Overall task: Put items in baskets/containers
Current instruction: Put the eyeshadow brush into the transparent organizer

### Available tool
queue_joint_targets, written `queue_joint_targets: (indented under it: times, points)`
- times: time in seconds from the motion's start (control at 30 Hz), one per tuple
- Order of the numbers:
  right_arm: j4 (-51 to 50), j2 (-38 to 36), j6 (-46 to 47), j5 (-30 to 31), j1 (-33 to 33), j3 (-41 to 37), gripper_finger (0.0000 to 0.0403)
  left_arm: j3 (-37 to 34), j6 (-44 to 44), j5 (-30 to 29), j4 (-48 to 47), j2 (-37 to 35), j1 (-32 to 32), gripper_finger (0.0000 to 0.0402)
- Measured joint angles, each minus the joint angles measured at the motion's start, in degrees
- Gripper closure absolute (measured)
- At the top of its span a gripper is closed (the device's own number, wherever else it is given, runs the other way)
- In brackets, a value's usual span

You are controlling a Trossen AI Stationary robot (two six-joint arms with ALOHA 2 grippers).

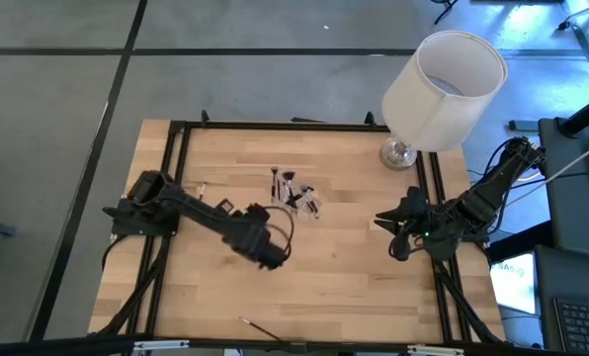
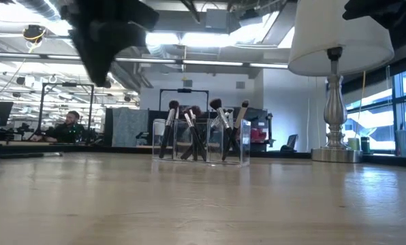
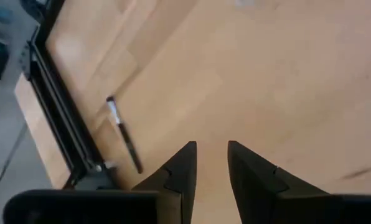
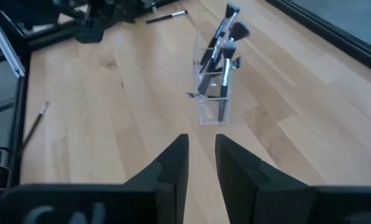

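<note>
A small clear holder [image 1: 296, 195] stands upright on the wooden table with several dark makeup brushes [image 2: 196, 129] stuck in it, bristles up. One loose brush [image 1: 260, 328] lies flat near the table's front edge, and another [image 1: 203, 188] lies toward the left edge. My left gripper [image 1: 270, 257] hangs above the table between the holder and the front edge, open, with nothing between its fingers [image 3: 184, 163]. In its wrist view a brush [image 3: 124, 135] lies beside the frame rail. My right gripper [image 4: 201, 138] waits at the right side, open and facing the holder [image 4: 213, 93].
A tall lamp with a white shade [image 1: 443, 89] stands on its metal foot [image 1: 398, 153] at the far right corner. A black frame rail [image 1: 171, 198] runs around the tabletop. Bare wood lies between the holder and the front edge.
</note>
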Motion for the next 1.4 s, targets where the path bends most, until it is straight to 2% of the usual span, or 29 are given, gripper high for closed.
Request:
queue_joint_targets:
  times: [0.17, 0.33, 0.43, 0.57, 0.63, 0.83, 0.9, 1.03, 1.13, 1.4]
  points:
    - [3.1, 0.3, -0.6, 0.0, 0.0, 0.0, 0.0324, -5.0, -4.8, 1.7, 0.3, -1.5, -1.9, 0.0327]
    - [6.2, 0.4, -3.7, 0.1, 0.0, 0.0, 0.0324, -12.2, -3.9, 4.4, 0.6, -2.2, 2.1, 0.0334]
    - [7.2, 0.5, -5.5, 0.1, 0.0, 0.0, 0.0324, -17.6, -0.8, 4.9, 1.4, -2.7, 6.2, 0.0334]
    - [6.9, 0.5, -6.3, 0.0, 0.0, 0.0, 0.0324, -25.8, 4.3, 5.9, 7.5, -6.4, 13.6, 0.0334]
    - [6.6, 0.5, -6.3, -0.8, 0.0, 0.0, 0.0324, -30.3, 5.7, 6.0, 11.1, -9.5, 17.7, 0.0334]
    - [5.1, 0.8, -6.3, -1.6, 0.0, 0.0, 0.0324, -40.6, 7.1, 5.1, 13.9, -19.2, 32.1, 0.0334]
    - [4.4, 0.8, -6.3, -1.7, 0.0, 0.0, 0.0324, -43.3, 10.7, 5.2, 17.4, -21.7, 36.2, 0.0334]
    - [4.2, 0.8, -6.0, -1.6, 0.0, 0.0, 0.0324, -47.9, 19.0, 5.8, 26.1, -23.9, 41.4, 0.0334]
    - [4.2, 0.8, -6.0, -1.6, 0.0, 0.0, 0.0324, -49.9, 22.9, 6.7, 29.3, -23.9, 44.7, 0.0334]
    - [3.5, 0.8, -6.2, 0.7, 0.0, 0.0, 0.0324, -52.1, 26.6, 6.8, 29.3, -23.7, 52.4, 0.0328]
